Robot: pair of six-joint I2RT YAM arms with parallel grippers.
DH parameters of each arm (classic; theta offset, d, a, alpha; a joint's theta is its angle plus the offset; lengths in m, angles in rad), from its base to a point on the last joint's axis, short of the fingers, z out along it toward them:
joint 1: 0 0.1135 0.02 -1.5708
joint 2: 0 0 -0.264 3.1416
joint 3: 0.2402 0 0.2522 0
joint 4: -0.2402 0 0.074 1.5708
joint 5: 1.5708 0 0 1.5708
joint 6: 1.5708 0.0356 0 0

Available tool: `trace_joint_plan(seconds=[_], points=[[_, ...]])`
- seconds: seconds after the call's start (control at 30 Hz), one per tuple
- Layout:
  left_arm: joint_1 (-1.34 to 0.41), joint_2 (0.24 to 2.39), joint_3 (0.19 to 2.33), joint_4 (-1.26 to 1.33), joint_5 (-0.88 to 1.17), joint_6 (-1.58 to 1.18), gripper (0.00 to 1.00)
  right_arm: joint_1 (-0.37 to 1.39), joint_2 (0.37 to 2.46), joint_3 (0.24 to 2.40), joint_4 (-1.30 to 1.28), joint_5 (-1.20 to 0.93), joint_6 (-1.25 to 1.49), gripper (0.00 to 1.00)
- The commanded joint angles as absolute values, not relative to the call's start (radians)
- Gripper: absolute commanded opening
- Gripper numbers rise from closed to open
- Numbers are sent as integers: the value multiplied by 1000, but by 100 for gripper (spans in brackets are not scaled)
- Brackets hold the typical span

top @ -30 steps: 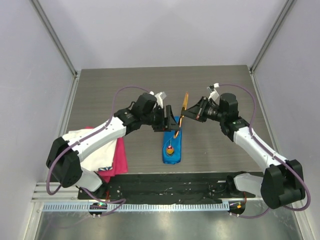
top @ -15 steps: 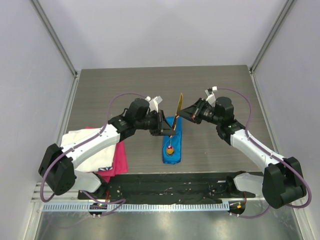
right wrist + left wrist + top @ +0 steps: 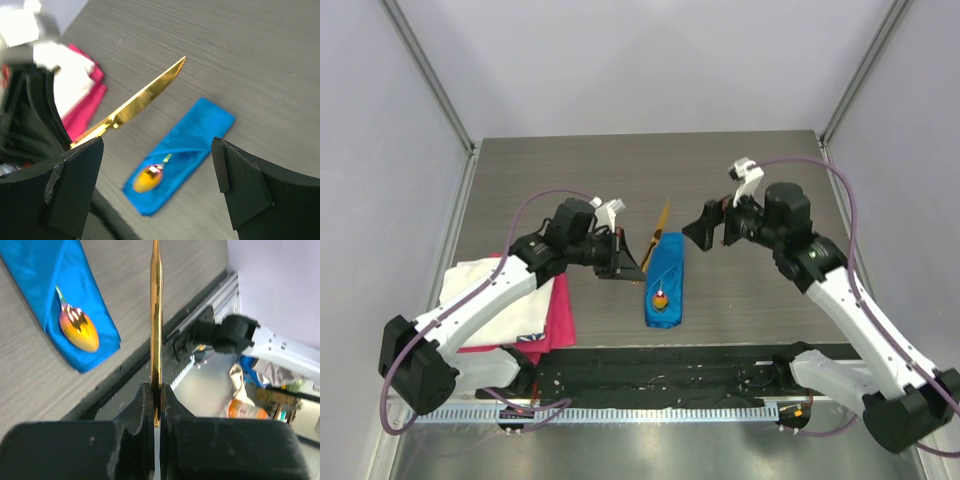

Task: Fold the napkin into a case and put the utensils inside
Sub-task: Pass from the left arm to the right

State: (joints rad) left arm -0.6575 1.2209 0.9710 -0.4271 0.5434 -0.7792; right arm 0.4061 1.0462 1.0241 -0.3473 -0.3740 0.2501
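Observation:
The blue napkin [image 3: 667,272] lies folded as a narrow case near the table's front middle, also in the left wrist view [image 3: 60,285] and the right wrist view [image 3: 192,142]. A spoon with an orange-purple bowl [image 3: 661,299] sticks out of its near end, its handle tucked under the fold. My left gripper [image 3: 626,266] is shut on the handle end of a gold knife [image 3: 657,228], and the blade [image 3: 156,310] points away from the fingers, just left of the case. My right gripper [image 3: 704,229] hangs open to the right of the case's far end, holding nothing.
A white cloth [image 3: 500,290] on a pink cloth [image 3: 560,312] lies at the front left under my left arm. The black base rail [image 3: 660,372] runs along the near edge. Walls close in the table at both sides and the back.
The right gripper has let go of the knife, opened wide and pulled back to the right. The left gripper has shut on the knife's handle and carried it left and lower.

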Motion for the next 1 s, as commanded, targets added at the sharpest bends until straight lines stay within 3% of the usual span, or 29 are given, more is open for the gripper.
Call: trace_joint_plan(seconds=[0.0,0.23,0.37,0.47,0.57,0.67,0.97], points=[[-650,1161,1022,-553,678,-664,0,511,922,931,-322,-305,-173,100],[-650,1147,1006,-627,828,-611,0,795,1049,1101,-536,-142,-400,100],[-650,1157,996,-676,854,-577,0,1036,1167,1152,-635,186,-515,100],[-650,1169,999,-707,858,-548,0,1138,1204,1147,-632,316,-596,91],[-650,1164,1000,-750,841,-520,0,1157,1207,1138,-607,327,-621,78],[-650,1166,982,-746,873,-515,0,1164,1197,1134,-603,278,-647,71],[-650,1197,972,-787,894,-457,0,1166,1175,1071,-541,86,-759,58]])
